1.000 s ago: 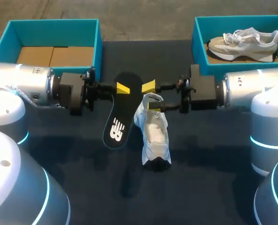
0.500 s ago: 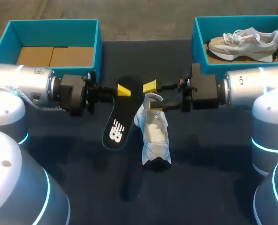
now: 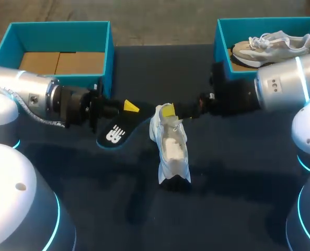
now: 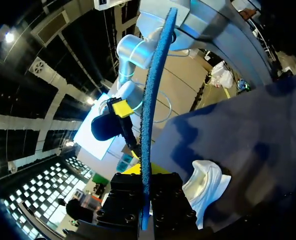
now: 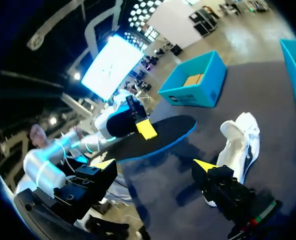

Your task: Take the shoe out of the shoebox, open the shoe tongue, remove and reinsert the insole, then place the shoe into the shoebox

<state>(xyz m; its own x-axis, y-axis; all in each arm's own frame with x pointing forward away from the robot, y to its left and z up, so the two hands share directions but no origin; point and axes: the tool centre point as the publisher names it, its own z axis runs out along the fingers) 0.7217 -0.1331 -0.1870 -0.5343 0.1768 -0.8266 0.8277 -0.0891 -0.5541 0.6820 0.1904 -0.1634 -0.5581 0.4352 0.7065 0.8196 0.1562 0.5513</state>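
The black insole (image 3: 115, 133) with a blue edge hangs over the table left of the white shoe, and my left gripper (image 3: 129, 107) is shut on its side edge. The left wrist view shows the insole (image 4: 152, 100) edge-on, pinched between that gripper's fingers (image 4: 145, 200). The white shoe (image 3: 171, 149) lies on the dark table with its opening up. My right gripper (image 3: 168, 111) is in the air well above the shoe, open and holding nothing. From the right wrist, the insole (image 5: 148, 137) is ahead of the open gripper (image 5: 155, 165), and the shoe (image 5: 240, 142) lies beyond one finger.
A teal shoebox (image 3: 107, 47) lined with cardboard stands at the back left. A second teal box (image 3: 220, 47) at the back right holds a grey-and-white shoe (image 3: 272, 47). The dark table (image 3: 222, 198) stretches in front of the white shoe.
My left arm has tilted the insole to the left, turning it flatter. My right arm has rolled its wrist and kept its open gripper in the air well above the shoe.
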